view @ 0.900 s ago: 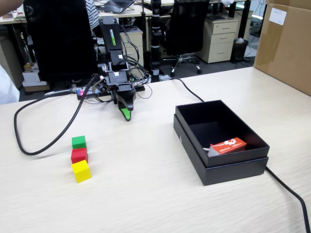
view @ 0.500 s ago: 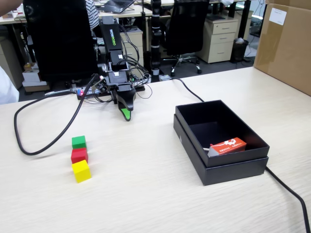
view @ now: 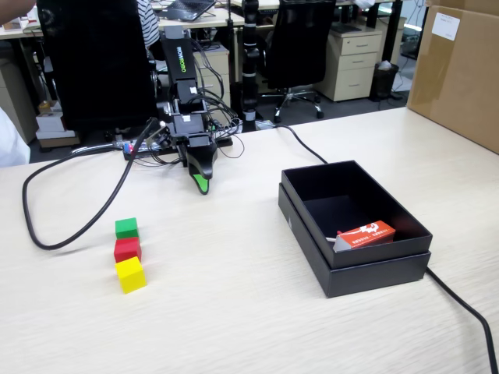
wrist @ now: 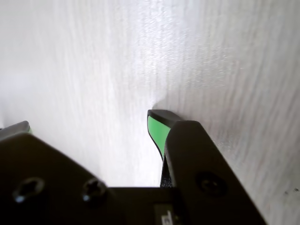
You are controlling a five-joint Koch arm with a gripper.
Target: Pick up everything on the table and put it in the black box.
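Three small cubes stand in a touching row on the beige table (view: 234,312) at the left of the fixed view: green (view: 126,227) farthest, red (view: 127,249) in the middle, yellow (view: 130,274) nearest. The black box (view: 374,269) sits open at the right. My gripper (view: 203,185) points down at the table near the arm's base, behind and to the right of the cubes and clear of them. In the wrist view my gripper (wrist: 89,121) is open and empty, with bare table between the green-padded fingertips (wrist: 157,131). No cube shows in that view.
A flat orange-red packet (view: 366,234) lies inside the black box. A thick black cable (view: 47,234) loops across the table left of the cubes, and another (view: 468,312) runs past the box's near right corner. A brown carton (view: 460,70) stands at the far right.
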